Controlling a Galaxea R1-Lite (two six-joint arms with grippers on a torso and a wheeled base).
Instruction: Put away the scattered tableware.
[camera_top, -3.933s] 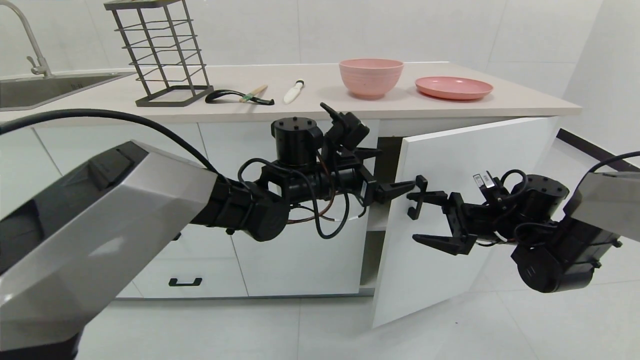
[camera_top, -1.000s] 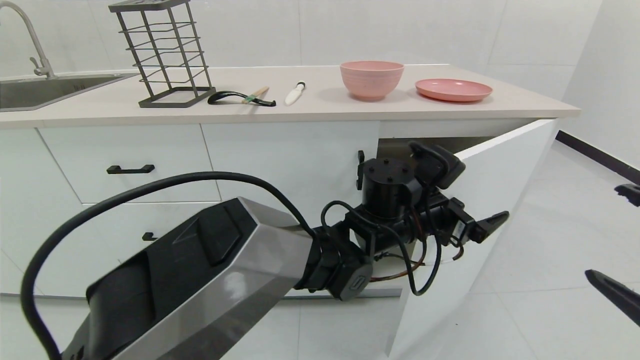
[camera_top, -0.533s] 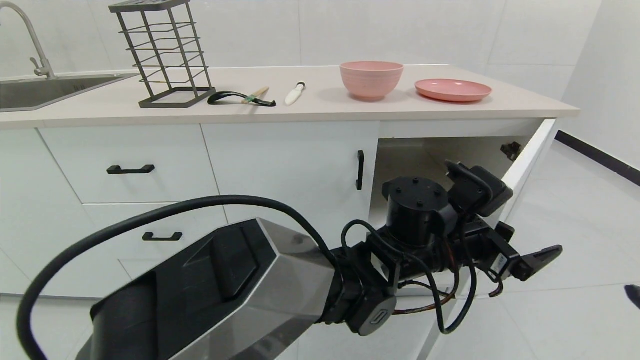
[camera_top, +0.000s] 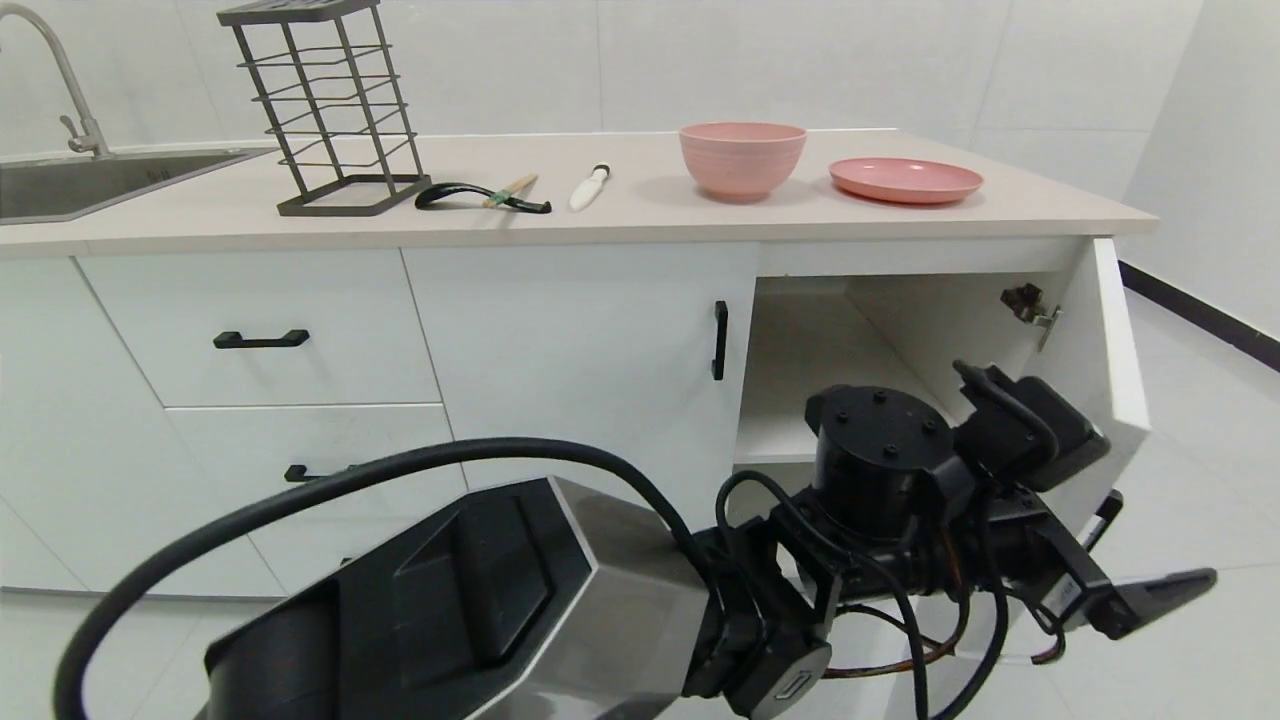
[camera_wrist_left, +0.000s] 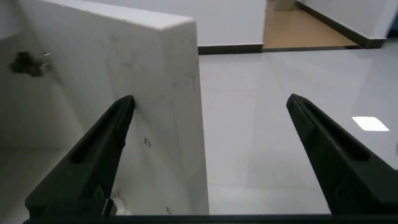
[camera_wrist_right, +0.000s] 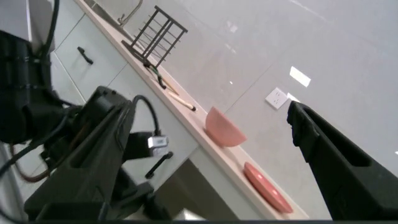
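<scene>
- White tag (camera_top: 1063, 592) on the left arm's wrist carries print too small to read.
- Left gripper (camera_wrist_left: 209, 99) has its jaws spread wide and holds nothing. They straddle the free edge of the open cupboard door (camera_top: 1105, 340): one finger (camera_wrist_left: 93, 162) runs along the door's inner face, the other lies outside it. Whether either one touches the door cannot be told.
- Right gripper (camera_wrist_right: 209, 107) is also spread wide, with nothing between its jaws.
- Pink bowl (camera_top: 742, 155) and pink plate (camera_top: 905, 178) sit near each other on the countertop (camera_top: 200, 220), above the open cupboard and well apart from both grippers.
- Black spoon (camera_top: 470, 193), a wooden stick (camera_top: 512, 186) and a white utensil (camera_top: 588, 185) lie farther left on the countertop, beside the wire rack (camera_top: 330, 110).
</scene>
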